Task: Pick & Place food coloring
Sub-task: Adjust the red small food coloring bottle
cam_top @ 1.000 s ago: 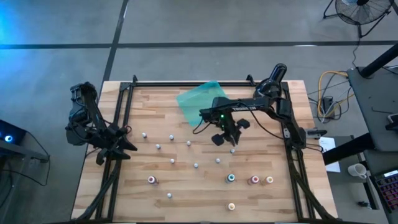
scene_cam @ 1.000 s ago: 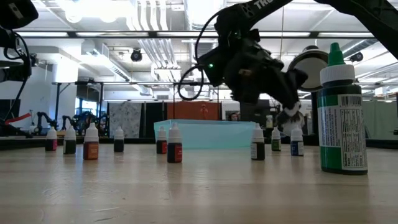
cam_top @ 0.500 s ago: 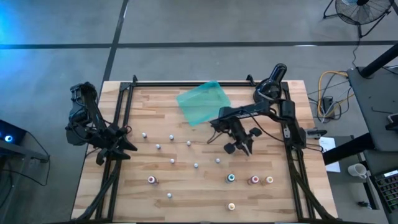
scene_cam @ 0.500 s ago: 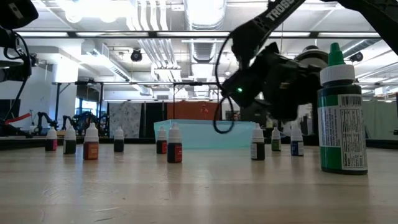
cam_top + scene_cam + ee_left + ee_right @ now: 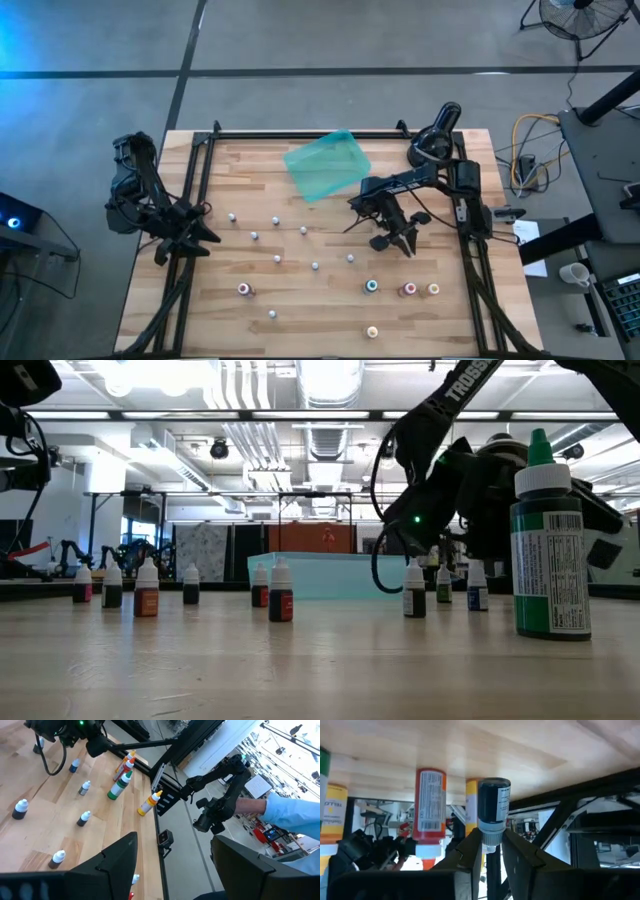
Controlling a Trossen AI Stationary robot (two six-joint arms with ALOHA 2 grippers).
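Observation:
Several tiny white-capped food coloring bottles (image 5: 277,259) stand scattered on the wooden table (image 5: 300,300). In the right wrist view one dark blue bottle (image 5: 493,800) sits between the fingers of my right gripper (image 5: 492,841). That gripper (image 5: 395,242) hangs low over the table's right middle and hides its bottle in the high view. My left gripper (image 5: 175,870) waits open at the table's left edge (image 5: 185,235), touching nothing. My right gripper pinches the dark blue bottle by its white cap and neck (image 5: 491,835) between its two fingers. The fingers come slanting down from the table's far side. The bottle stays roughly upright with its base (image 5: 494,781) toward the wood, seemingly just clear of it.
A translucent teal tray (image 5: 325,165) lies at the far middle. Larger bottles (image 5: 408,290) stand near the front right, one of them a big green bottle (image 5: 545,540) close to the low camera. Black frame rails (image 5: 470,250) border both sides. A person's sleeve (image 5: 290,815) shows beyond the table.
My right gripper has carried its bottle from beside the teal tray toward the table's right and near edges, sinking closer to the table and tipping as it went. The bottles standing on the table have stayed where they were.

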